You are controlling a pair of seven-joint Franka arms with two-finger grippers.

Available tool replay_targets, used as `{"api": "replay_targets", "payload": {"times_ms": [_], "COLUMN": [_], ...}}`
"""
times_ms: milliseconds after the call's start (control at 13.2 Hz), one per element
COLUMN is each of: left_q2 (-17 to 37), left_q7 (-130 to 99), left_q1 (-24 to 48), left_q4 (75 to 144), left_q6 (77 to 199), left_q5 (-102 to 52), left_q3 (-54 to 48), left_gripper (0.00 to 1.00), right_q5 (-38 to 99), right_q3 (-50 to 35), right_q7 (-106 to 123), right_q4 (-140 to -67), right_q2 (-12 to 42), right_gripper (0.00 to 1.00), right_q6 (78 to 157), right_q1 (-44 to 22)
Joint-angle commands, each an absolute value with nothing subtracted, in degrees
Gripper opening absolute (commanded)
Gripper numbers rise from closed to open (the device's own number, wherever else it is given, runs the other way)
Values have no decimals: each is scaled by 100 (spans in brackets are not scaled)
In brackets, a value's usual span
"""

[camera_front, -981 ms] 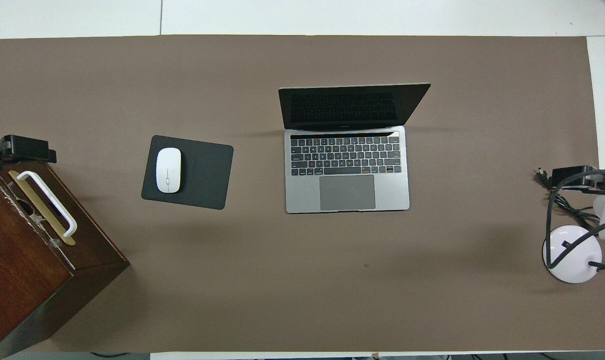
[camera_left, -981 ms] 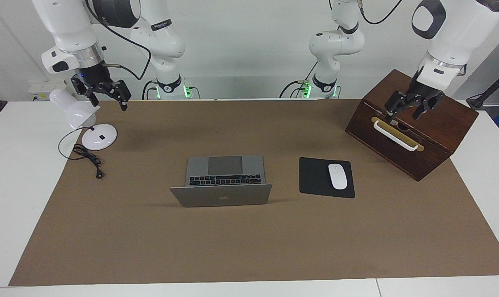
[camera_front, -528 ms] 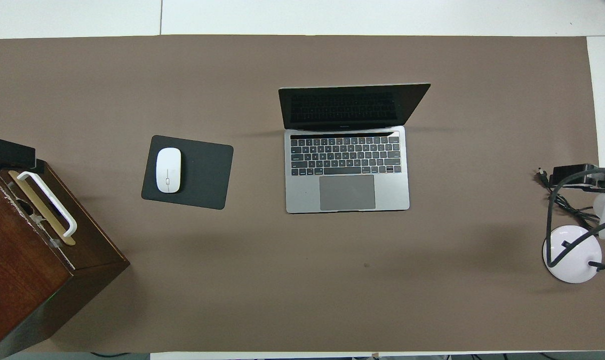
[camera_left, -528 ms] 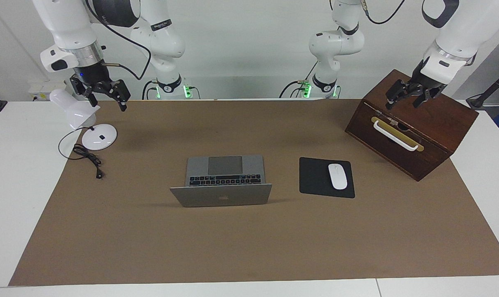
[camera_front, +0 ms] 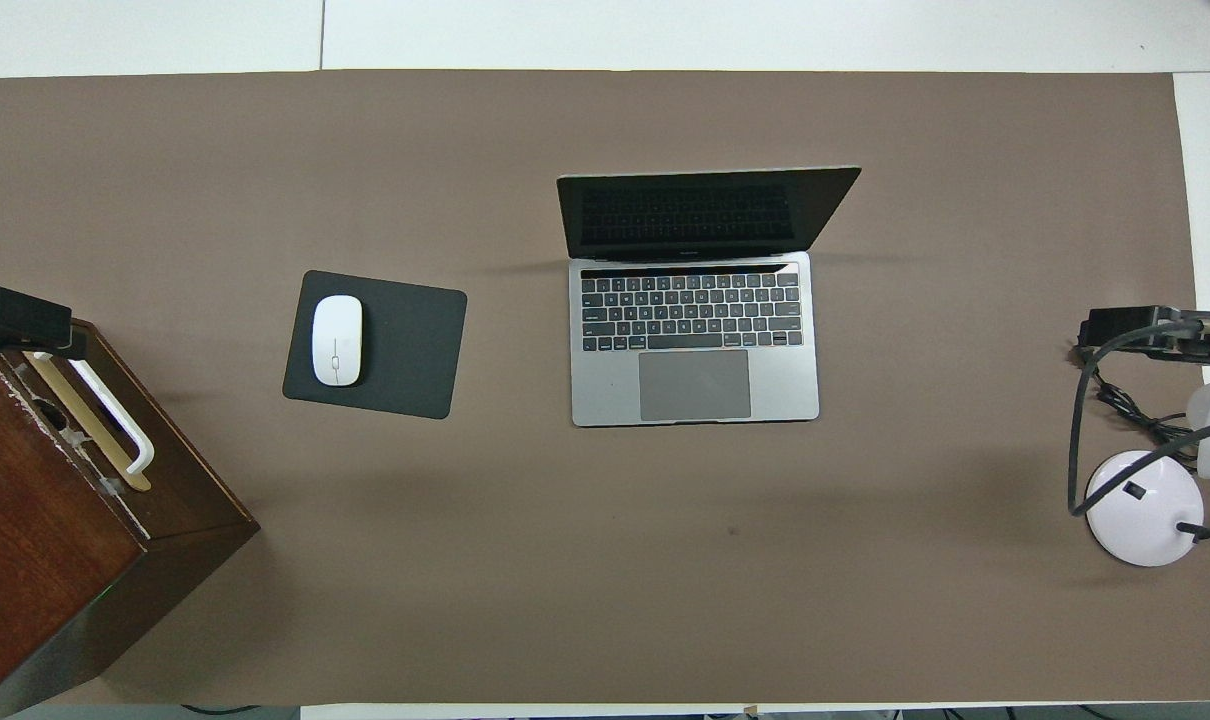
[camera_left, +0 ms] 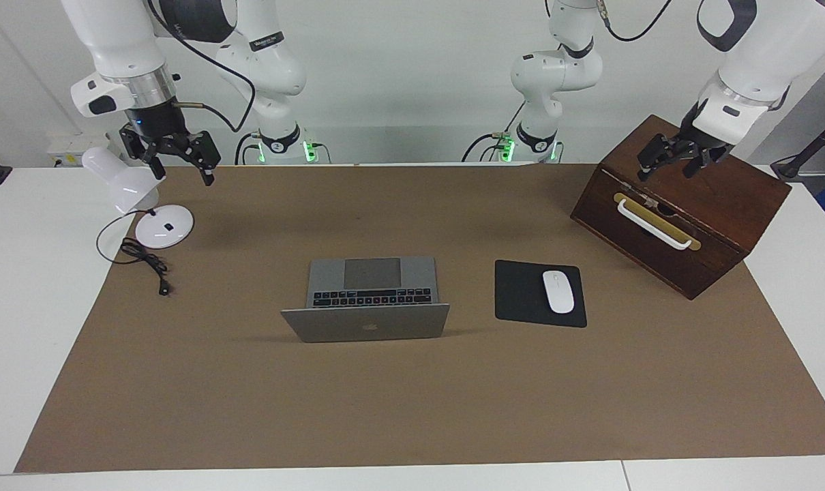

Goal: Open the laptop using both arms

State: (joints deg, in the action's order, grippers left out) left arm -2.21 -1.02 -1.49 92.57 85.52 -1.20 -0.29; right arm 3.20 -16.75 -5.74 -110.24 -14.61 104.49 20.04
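1. Tabletop (camera_left: pixel 412 409), brown-covered: filled the frame and carried everything listed.

2. Wooden box (camera_left: pixel 685 225), right of the facing frame, angled, white handle outward.

3. Laptop (camera_left: pixel 368 300), centre frame: silver-grey, lid raised with its logo toward the camera, dark screen, black keys and grey trackpad exposed. Judged already open.

4. Mouse pad (camera_left: pixel 521 293) with white mouse (camera_left: pixel 558 291), beside the laptop.

5. Desk lamp (camera_left: pixel 140 198), left of frame.

6. Left hand (camera_left: pixel 670 166): over the box, released, holding nothing.

7. Right hand (camera_left: pixel 181 161): upper left, over the mat's edge beside the lamp, released, holding nothing. Both apparently parked clear.
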Motion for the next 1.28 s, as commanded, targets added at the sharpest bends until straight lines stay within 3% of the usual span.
{"api": "replay_targets", "payload": {"times_ms": [0, 528, 755, 1208], "left_q2": [-141, -149, -149, -167], "left_q7": [-35, -35, -35, -35], "left_q1": [-158, -167, -176, -211], "left_q4": [9097, 9105, 9114, 9149], "left_q6": [8446, 8473, 8481, 8490], "left_q5": [18, -9, -9, -9], "left_q3": [-61, -62, -62, -62], "left_gripper": [100, 100, 100, 100], "right_q5": [413, 413, 334, 229], "right_q3": [-1679, -1618, -505, 52], "right_q7": [-510, -475, -527, -527], "right_q4": [-11004, -10925, -10934, -10934], "right_q2": [-1450, -1424, -1389, -1327], "right_gripper": [100, 100, 100, 100], "right_q6": [10486, 10538, 10503, 10529], "right_q1": [1951, 1829, 680, 229]}}
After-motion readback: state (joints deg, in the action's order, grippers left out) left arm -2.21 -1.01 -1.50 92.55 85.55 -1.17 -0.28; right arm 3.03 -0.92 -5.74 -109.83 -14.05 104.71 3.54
